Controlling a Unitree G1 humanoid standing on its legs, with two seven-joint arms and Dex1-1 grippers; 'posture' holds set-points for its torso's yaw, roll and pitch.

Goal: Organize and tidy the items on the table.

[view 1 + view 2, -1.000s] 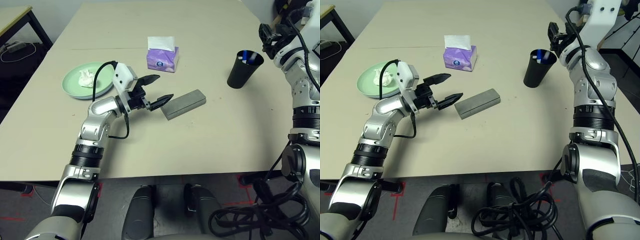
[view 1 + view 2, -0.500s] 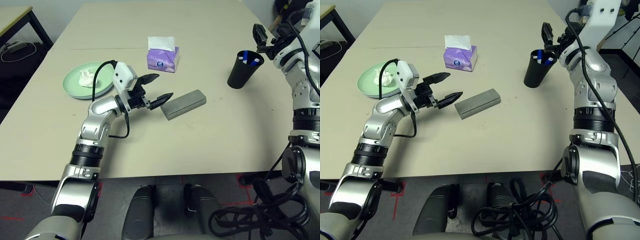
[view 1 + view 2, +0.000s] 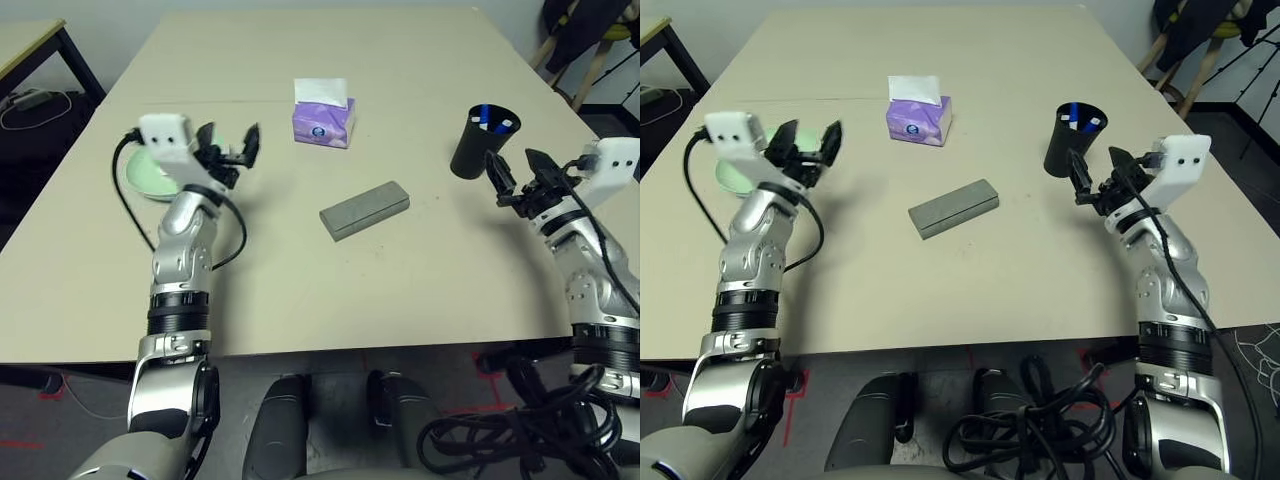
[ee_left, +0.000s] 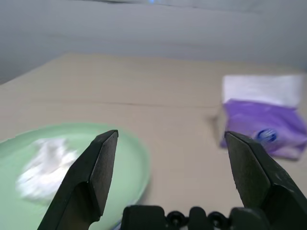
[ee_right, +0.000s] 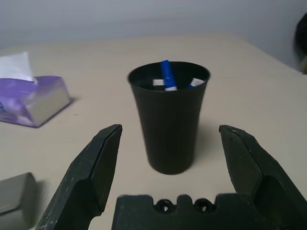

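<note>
On beige matte table (image 3: 400, 280), L gripper (image 3: 232, 150) hovers spread at 9 o'clock by pale-green round plate (image 3: 148, 178) w/ white tissue wad (image 4: 41, 165), R gripper (image 3: 518, 180) spread at 3 o'clock before black cup (image 3: 478, 141) holding blue-white pen (image 5: 166, 75), grey oblong case (image 3: 365, 210) centre.

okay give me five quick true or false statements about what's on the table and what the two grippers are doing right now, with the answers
1. The black cup stands upright with a blue-white pen inside. True.
2. The right gripper is shut on the cup. False: it is open and short of the cup, holding nothing.
3. The crumpled white tissue wad lies on the pale-green plate. True.
4. The grey glasses case sits on the plate. False: it lies on the bare table, between the two arms.
5. The left gripper holds the purple tissue box. False: it is open and empty.
</note>
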